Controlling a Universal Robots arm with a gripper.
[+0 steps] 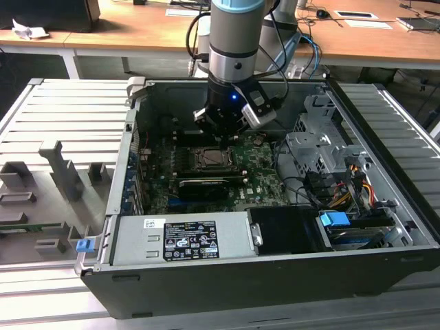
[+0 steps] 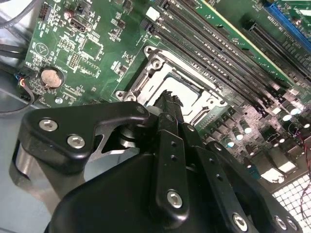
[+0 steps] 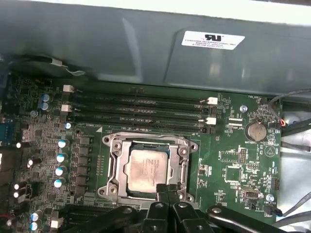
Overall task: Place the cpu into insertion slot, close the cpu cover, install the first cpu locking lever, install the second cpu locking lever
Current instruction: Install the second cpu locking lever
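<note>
Wooden desks run along the back of the room, and in front of them an opened computer case lies on a ribbed grey platform. In the exterior view the arm reaches down into the case, and the end effector hangs just above the far edge of the insertion slot on the green motherboard.

In the second wrist view the end effector has its fingertips drawn together with nothing between them, poised directly over the near rim of the insertion slot; the cpu shows as a pale face just beyond the tips.

In the first wrist view the cpu lies flat and square inside the insertion slot, a silvery frame around it that I take to be the cpu cover, seemingly lowered. Fingertips hover clear above the slot's edge nearest the camera. The memory slots run parallel to the socket's far side.
</note>
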